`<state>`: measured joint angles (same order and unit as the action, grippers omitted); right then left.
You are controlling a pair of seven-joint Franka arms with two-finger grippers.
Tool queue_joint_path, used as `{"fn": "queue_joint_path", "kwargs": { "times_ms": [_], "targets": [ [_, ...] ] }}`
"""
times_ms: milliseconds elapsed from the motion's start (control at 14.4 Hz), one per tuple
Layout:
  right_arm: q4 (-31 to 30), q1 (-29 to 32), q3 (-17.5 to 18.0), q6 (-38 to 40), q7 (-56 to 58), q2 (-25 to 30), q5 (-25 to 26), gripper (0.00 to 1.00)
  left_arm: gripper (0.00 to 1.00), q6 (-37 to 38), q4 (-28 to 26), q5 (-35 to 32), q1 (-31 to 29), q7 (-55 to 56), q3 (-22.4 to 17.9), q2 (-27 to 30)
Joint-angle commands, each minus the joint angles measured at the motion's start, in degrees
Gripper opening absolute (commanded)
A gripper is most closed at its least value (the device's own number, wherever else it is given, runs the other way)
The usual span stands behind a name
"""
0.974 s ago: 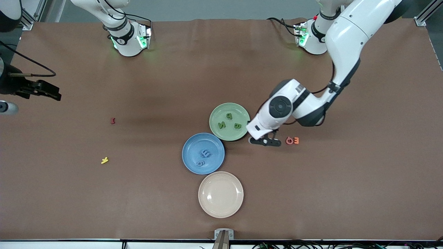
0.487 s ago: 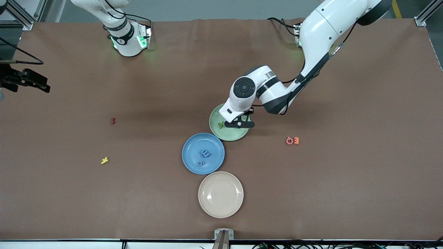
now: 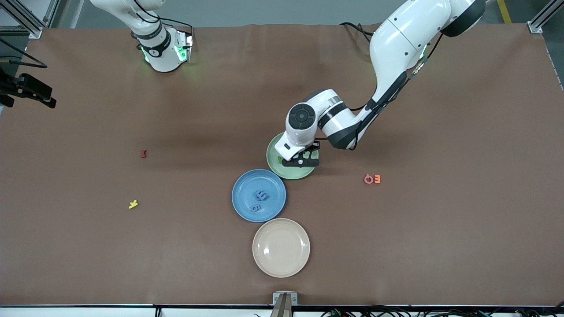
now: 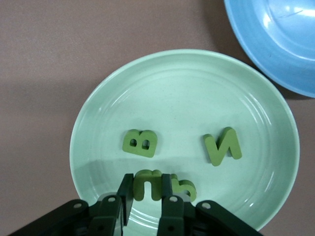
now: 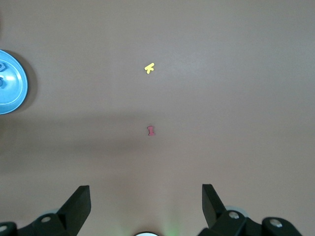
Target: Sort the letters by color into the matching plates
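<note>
A green foam letter [image 4: 147,185], light, soft and pinched by its side edges, sits clamped upright in the left end effector [image 4: 146,192] over the pale green plate [image 4: 98,118], while the right end effector [image 5: 146,204] waits spread open above bare bench [image 5: 221,98].

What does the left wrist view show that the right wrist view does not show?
Only the left wrist view shows the green plate with the green letters B and N, and the left pincer shut on a green letter above it. Only the right wrist view shows the yellow letter, the red letter and the open right pincer. Both show part of the blue plate.
</note>
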<state>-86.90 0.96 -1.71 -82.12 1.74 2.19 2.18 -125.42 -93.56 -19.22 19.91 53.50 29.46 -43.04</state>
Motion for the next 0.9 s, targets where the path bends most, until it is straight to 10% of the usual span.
{"fn": "queue_joint_path", "kwargs": {
  "times_ms": [0,139,835],
  "targets": [
    [-3.44,0.0,-1.36,-0.84,0.63,2.9,-2.35,1.0,0.5,0.52,0.58,-1.0,0.13,0.47,-0.45,-0.12],
    [-3.45,0.0,-1.37,-0.93,0.63,2.99,-3.06,1.0,0.96,0.87,0.49,-1.0,-0.13,0.11,-0.45,0.14],
    [-3.88,0.0,-1.46,-1.28,0.54,2.91,-3.24,1.0,0.99,1.4,0.57,-0.47,-7.51,0.02,0.25,6.29]
  ]
}}
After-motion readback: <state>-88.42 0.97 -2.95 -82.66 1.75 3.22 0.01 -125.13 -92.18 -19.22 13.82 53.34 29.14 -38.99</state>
